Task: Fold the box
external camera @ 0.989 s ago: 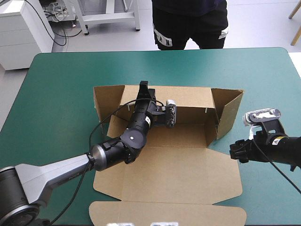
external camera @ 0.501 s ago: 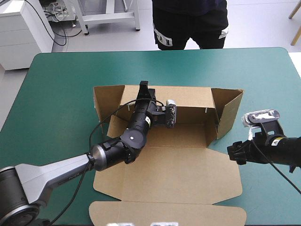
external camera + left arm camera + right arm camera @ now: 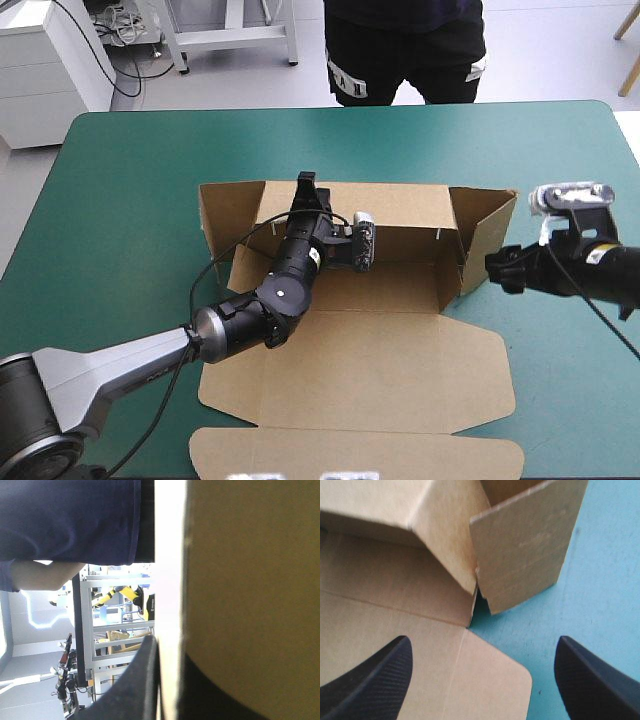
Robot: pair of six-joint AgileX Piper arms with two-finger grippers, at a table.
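The brown box lies mid-table with its back wall raised and its lid flat toward the front edge. My left gripper is shut on the top edge of that back wall; in the left wrist view the board runs between the two black fingers. The right side flap stands upright, angled outward. My right gripper hovers open just outside that flap. Its view shows the flap ahead, the lid's corner beneath, and nothing between its fingers.
The left side flap also stands up, splayed outward. The lid's tuck flap reaches the table's front edge. Bare teal-green cover lies left, right and beyond the box.
My right gripper has moved toward the far edge, from beside the lid's right corner up to the right side flap. The left gripper and the box have stayed still.
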